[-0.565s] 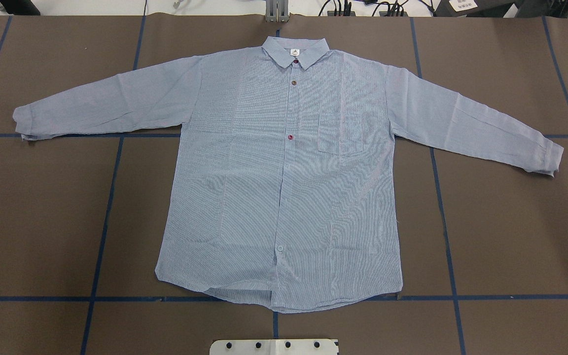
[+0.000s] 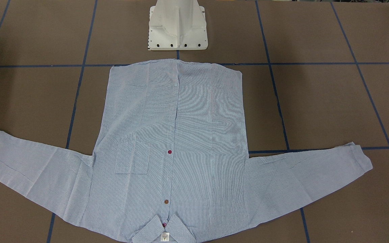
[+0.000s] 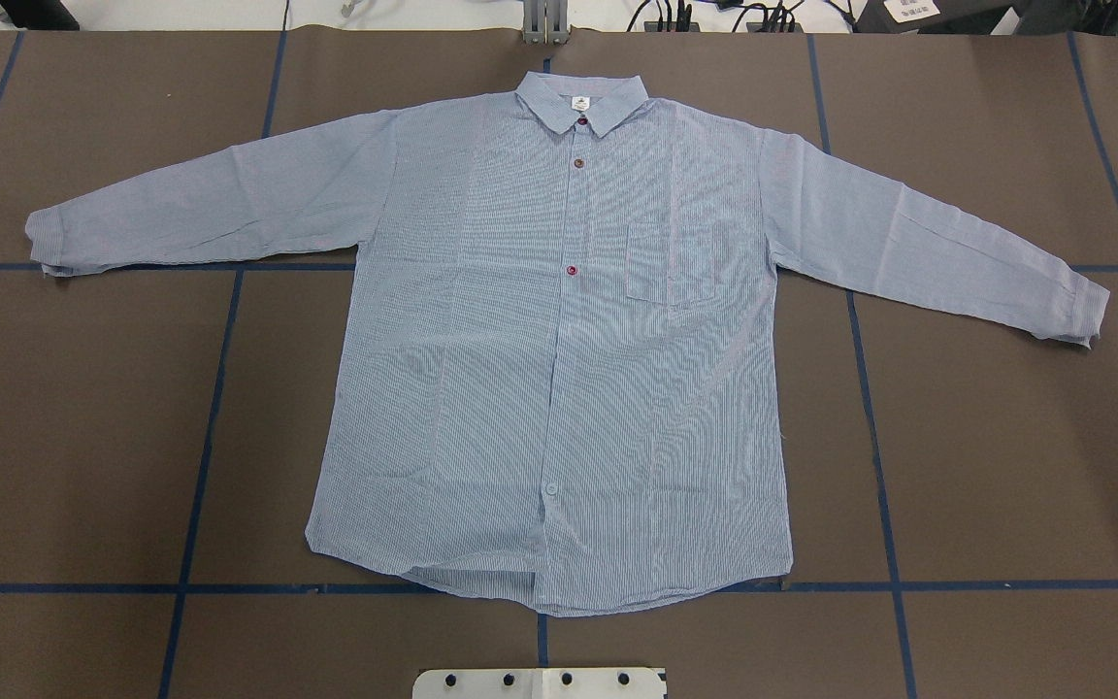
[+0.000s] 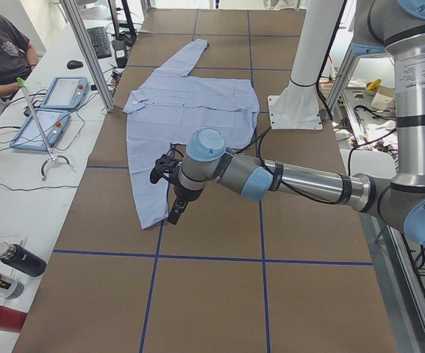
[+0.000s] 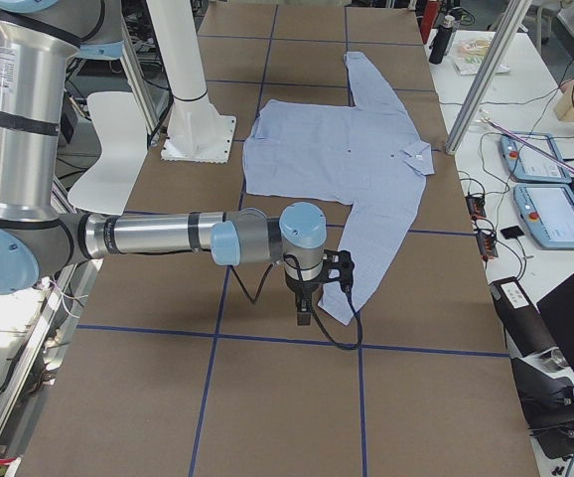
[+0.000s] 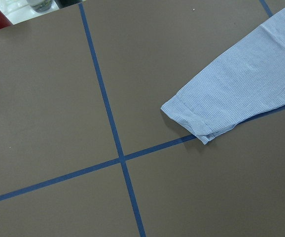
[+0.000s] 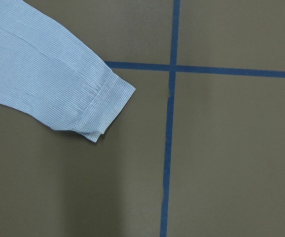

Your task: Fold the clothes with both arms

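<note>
The shirt (image 3: pixel 481 340) was thin, soft cloth with fine stripes. The table (image 3: pixel 83 437) was dull, matt brown. The left arm (image 4: pixel 308 182) was smooth grey metal.

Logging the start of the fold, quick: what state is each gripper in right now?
Left gripper: cannot be told; it shows only from the side, near a cuff of the shirt.
Right gripper: cannot be told, for the same reason.

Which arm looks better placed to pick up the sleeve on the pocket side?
Right, probably. The pocket is on the robot's right side, and the right gripper hangs beside that sleeve's cuff; the left gripper hangs by the other cuff.
</note>
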`<action>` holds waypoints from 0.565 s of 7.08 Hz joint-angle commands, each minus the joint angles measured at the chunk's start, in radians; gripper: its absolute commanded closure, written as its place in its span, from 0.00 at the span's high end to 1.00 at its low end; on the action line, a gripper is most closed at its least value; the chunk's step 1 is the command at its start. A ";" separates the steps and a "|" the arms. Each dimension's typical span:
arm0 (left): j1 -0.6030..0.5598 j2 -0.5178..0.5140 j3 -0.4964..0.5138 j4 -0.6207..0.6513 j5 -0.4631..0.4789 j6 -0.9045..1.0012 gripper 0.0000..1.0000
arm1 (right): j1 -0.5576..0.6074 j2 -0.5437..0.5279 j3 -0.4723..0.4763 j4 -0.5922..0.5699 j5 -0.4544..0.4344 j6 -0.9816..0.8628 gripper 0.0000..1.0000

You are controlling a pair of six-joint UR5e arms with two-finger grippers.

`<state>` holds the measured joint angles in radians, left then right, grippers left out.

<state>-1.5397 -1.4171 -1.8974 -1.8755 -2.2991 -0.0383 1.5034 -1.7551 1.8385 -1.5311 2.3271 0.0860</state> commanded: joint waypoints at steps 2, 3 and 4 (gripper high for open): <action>0.004 -0.002 0.003 -0.004 -0.008 0.000 1.00 | -0.008 0.002 -0.002 0.002 0.086 0.000 1.00; 0.004 -0.002 0.001 -0.002 -0.006 0.000 1.00 | -0.009 0.002 -0.013 0.002 0.095 0.000 1.00; 0.004 -0.002 0.001 -0.019 -0.006 0.008 1.00 | -0.023 0.015 -0.045 0.023 0.092 0.033 1.00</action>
<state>-1.5359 -1.4189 -1.8961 -1.8815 -2.3050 -0.0368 1.4920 -1.7502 1.8220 -1.5245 2.4132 0.0935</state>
